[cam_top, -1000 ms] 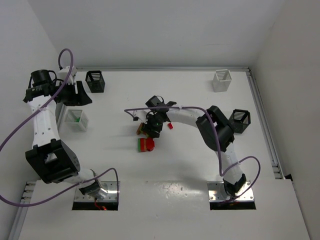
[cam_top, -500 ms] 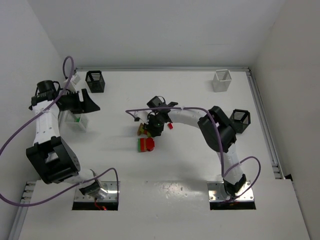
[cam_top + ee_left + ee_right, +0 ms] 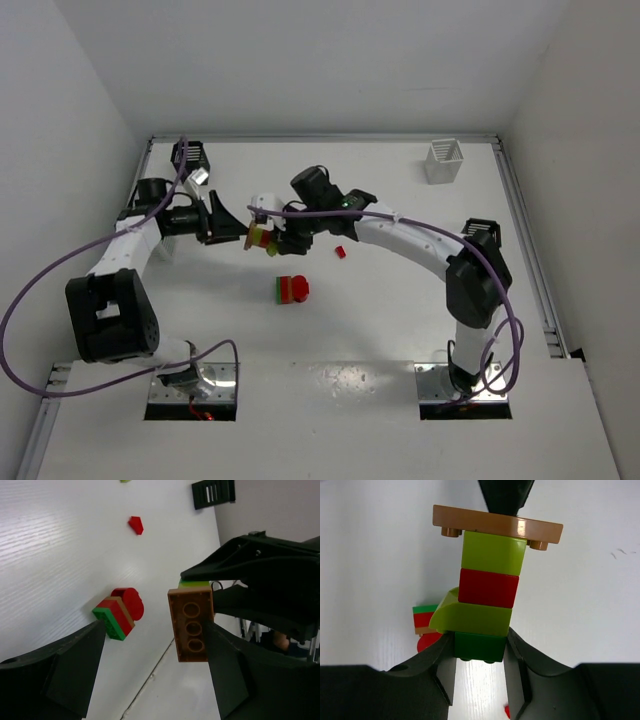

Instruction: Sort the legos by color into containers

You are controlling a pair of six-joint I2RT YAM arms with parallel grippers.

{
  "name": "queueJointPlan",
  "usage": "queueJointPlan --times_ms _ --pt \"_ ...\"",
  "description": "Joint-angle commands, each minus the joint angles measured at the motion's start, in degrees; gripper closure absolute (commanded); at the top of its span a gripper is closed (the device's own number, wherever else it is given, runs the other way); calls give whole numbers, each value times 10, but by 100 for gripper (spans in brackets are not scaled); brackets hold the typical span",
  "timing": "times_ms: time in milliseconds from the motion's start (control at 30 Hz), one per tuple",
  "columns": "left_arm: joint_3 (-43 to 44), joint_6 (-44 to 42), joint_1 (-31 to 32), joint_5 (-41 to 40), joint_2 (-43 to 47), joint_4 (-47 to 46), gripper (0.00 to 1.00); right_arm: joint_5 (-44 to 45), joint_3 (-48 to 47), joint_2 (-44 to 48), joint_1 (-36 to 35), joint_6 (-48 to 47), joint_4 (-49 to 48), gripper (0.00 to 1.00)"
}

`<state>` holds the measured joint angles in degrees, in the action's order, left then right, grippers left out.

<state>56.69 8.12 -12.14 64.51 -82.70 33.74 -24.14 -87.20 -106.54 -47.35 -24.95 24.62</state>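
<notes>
Top cam: R gripper [image 3: 278,234] has the lego stack [image 3: 262,238] up in the air, left of table centre, w/ L gripper [image 3: 232,222] right beside it. Layers and jaw gaps are too small to read there. R wrist cam gives the build: tan plate [image 3: 497,525] at far end, then yellow-green, red, yellow-green slope, dark green brick [image 3: 479,647] at the near end. R fingers are clamped on that green brick from both sides. L wrist cam sees the plate's underside, 3 round sockets, sitting between L fingers [image 3: 55,670], which are spread wide. It's close to one finger edge; contact or not, can't tell. On table [image 3: 380,320]: red/green stack [image 3: 291,289] near centre, small red piece [image 3: 340,252] just right of the grippers, apart from both. Containers: white basket [image 3: 444,160] in far right corner, black basket [image 3: 192,153] far left, half behind L arm, second black basket [image 3: 482,234] at right edge, partly behind R arm. Insides not readable in any view. L wrist cam shows one black basket clipped at frame top, plus a yellow-green scrap [image 3: 125,481] cut off at the edge.
</notes>
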Motion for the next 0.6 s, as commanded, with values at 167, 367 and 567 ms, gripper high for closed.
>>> queueJointPlan --times_ms 167,367,567 --pt "9 86 48 61 -23 -96 16 -12 -39 -16 -41 9 -5 97" --pt "-3 97 60 71 -18 -110 16 6 -44 -23 -47 14 -15 97" --pt "-32 103 90 71 -6 -126 16 51 -50 -28 -47 43 -48 98"
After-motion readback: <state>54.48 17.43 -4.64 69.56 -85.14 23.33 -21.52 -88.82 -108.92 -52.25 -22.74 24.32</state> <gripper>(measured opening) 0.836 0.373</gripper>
